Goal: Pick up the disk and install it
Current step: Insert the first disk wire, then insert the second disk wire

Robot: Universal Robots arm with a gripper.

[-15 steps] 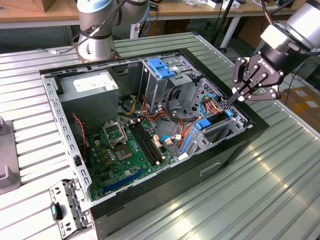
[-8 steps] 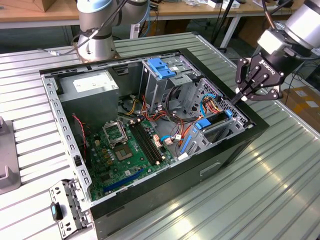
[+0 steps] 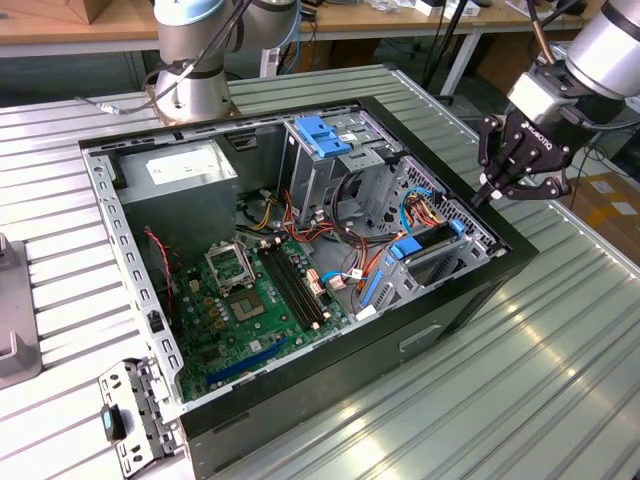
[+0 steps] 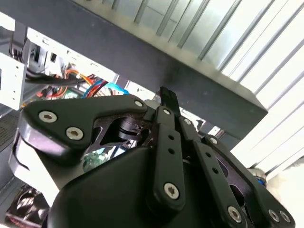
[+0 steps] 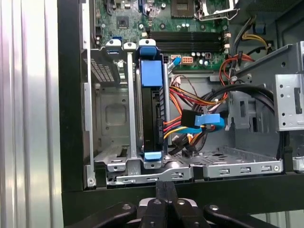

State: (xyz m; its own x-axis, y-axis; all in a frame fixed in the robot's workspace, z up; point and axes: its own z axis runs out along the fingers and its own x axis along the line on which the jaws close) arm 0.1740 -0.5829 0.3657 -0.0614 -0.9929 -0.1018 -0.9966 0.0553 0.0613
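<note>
On the exterior view's left, a grey ribbed table carries an open computer case that lies on its side. A loose metal bracket lies on the table just beside the case's near corner. Inside the case, on the left part, a grey power supply box sits in the far corner, and below it the green motherboard covers the floor of the case, with black memory slots on it. More to the right stands a tall grey metal cage with a blue plastic bracket on top. Next to it, many orange, red and black cables fill the middle compartment.

Further right, near the front wall of the case, is the drive bay. The disk stands in this bay on its edge, with its blue frame visible at both ends. In the first wrist view the disk sits upright between grey metal rails, and a blue connector hangs just beside it.

At the exterior view's right, the gripper hovers above the front edge of the case, apart from the disk. Its fingers are closed together and hold nothing; in the first wrist view the gripper shows its two fingertips touching.
</note>
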